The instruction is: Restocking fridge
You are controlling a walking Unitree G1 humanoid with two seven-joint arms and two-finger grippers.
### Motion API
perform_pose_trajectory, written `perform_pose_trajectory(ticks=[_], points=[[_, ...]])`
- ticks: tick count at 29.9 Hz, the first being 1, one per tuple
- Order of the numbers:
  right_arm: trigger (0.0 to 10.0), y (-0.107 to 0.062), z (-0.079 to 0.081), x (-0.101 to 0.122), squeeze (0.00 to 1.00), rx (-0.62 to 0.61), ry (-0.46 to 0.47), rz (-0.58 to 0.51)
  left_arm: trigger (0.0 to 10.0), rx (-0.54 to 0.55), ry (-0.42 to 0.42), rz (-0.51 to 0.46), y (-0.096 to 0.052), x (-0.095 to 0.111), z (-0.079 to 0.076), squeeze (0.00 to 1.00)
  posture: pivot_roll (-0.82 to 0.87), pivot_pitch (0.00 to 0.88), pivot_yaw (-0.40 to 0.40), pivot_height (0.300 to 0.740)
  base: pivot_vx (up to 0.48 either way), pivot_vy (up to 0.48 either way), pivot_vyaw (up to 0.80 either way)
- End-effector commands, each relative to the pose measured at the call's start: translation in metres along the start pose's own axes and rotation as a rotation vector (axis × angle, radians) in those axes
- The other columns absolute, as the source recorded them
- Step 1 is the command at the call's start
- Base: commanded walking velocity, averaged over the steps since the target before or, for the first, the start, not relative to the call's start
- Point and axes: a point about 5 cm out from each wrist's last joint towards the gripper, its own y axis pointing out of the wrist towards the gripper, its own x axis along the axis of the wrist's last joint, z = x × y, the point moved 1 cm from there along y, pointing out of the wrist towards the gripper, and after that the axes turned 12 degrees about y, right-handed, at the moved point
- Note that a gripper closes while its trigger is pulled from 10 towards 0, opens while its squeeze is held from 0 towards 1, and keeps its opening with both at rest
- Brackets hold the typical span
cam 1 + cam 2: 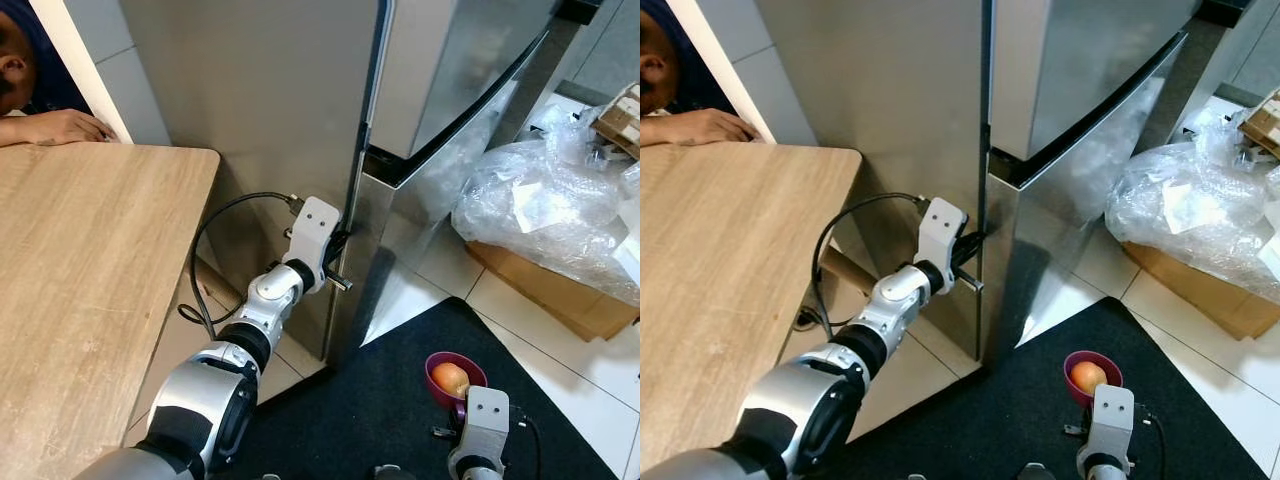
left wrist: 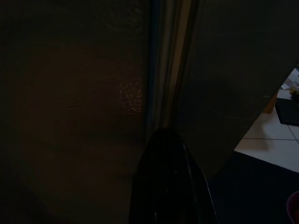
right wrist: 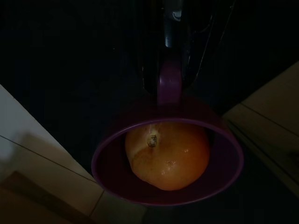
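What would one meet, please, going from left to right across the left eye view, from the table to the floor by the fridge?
Wooden table → left gripper at the fridge door edge → purple cup holding an orange fruit, held by the right gripper → plastic-wrapped bundle on a cardboard box.

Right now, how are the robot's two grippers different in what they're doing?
The left gripper reaches forward to the fridge door edge, fingers at the seam; the right gripper hangs low over the dark mat. The left holds nothing; the right grips the handle of a purple cup with a tomato inside. Both have black fingers.
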Motion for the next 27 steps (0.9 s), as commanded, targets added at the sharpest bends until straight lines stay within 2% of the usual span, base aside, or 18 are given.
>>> perform_pose_trajectory(ticks=[1, 6, 12, 15, 19, 21, 23, 26, 27], points=[[10.0, -0.003, -0.004, -0.001, 0.0, -0.021, 0.021, -0.018, 10.0, -0.209, 0.006, -0.046, 0.013, 0.008, -0.051, 0.0, -0.16, 0.181, 0.031, 0.731, 0.0, 0.0, 0.0], [10.0, -0.003, -0.003, -0.001, 0.0, -0.021, 0.022, -0.019, 10.0, -0.223, 0.0, -0.053, 0.014, 0.009, -0.053, 0.0, -0.15, 0.18, 0.03, 0.731, 0.0, 0.0, 0.0], [10.0, -0.004, -0.003, -0.001, 0.0, -0.02, 0.021, -0.018, 10.0, -0.295, -0.033, -0.075, 0.012, 0.01, -0.061, 0.0, -0.15, 0.18, 0.031, 0.731, 0.0, 0.0, 0.0], [10.0, -0.004, -0.003, -0.002, 0.0, -0.019, 0.021, -0.018, 10.0, -0.34, -0.027, -0.064, 0.009, 0.005, -0.065, 0.0, -0.15, 0.18, 0.03, 0.731, 0.0, 0.0, 0.0], [10.0, -0.004, -0.003, -0.002, 0.0, -0.019, 0.02, -0.017, 10.0, -0.349, -0.023, -0.059, 0.008, 0.003, -0.066, 0.0, -0.15, 0.18, 0.03, 0.731, 0.0, 0.0, 0.0], [10.0, -0.004, -0.003, -0.002, 0.0, -0.018, 0.018, -0.016, 10.0, -0.379, 0.028, -0.019, 0.002, -0.008, -0.066, 0.0, -0.16, 0.176, 0.036, 0.731, 0.0, 0.0, 0.0], [10.0, -0.004, -0.002, -0.003, 0.0, -0.002, -0.004, -0.009, 10.0, -0.395, 0.072, 0.099, -0.012, -0.033, -0.064, 0.0, -0.16, 0.173, 0.039, 0.731, 0.0, 0.0, 0.0], [10.0, -0.005, -0.002, -0.007, 0.0, 0.014, -0.012, 0.026, 10.0, -0.344, 0.055, 0.241, -0.032, -0.065, -0.057, 0.0, -0.16, 0.166, 0.04, 0.731, 0.0, 0.0, 0.0], [10.0, -0.005, -0.002, -0.007, 0.0, 0.014, -0.012, 0.026, 10.0, -0.344, 0.055, 0.241, -0.032, -0.065, -0.057, 0.0, -0.16, 0.166, 0.04, 0.731, 0.0, 0.0, 0.0]])
